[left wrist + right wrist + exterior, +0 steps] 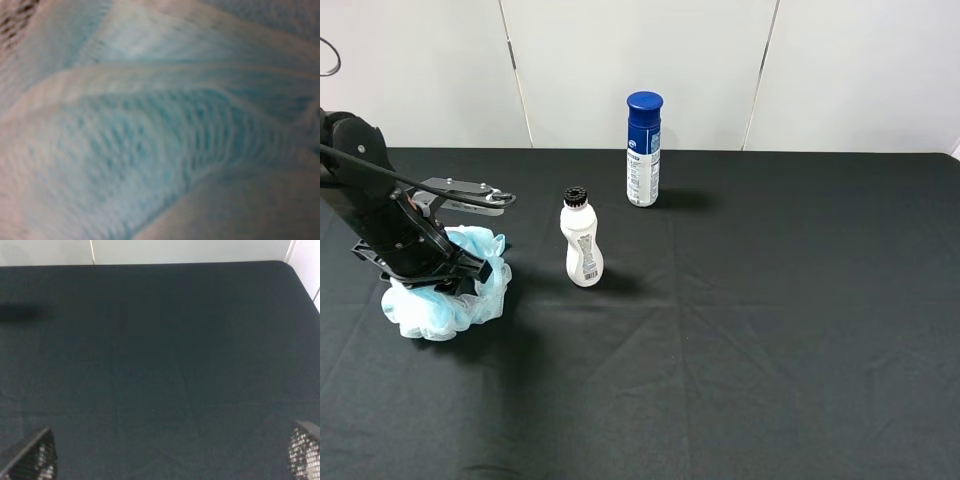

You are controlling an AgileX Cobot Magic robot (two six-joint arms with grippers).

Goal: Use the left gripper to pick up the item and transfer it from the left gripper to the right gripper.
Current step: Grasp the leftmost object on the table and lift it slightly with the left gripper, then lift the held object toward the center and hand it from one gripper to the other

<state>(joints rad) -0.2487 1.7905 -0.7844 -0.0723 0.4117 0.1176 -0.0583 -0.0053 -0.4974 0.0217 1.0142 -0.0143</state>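
Now, right claw (167, 462): I am seeing its two ribbed fingertips (31, 460) sitting in the lower corners of its own wrist view, spread wide apart, so it is standing open, with only black cloth showing between them.
Table (770, 350): its black cloth is filling the lower two thirds of the high frame.
Left claw (438, 272): it is pressing down into the item at the left edge of the high frame, a little below mid-height. The mesh is hiding the jaws, so I cannot tell whether they are parted or closing on it.
Item (450, 300): the pale blue and white pouf is lying on the cloth at middle left, bulging out beneath and to the right of the claw. In the left wrist view it (150, 150) is filling the whole frame, blurred.
White bottle (583, 245): it is standing upright with its black cap on, left of centre, near the pouf's right side but apart from it.
Spray can (643, 150): blue-capped, it is standing upright farther back, at upper centre, apart from the bottle.
Wall (640, 50): white panels are running across the top of the frame.
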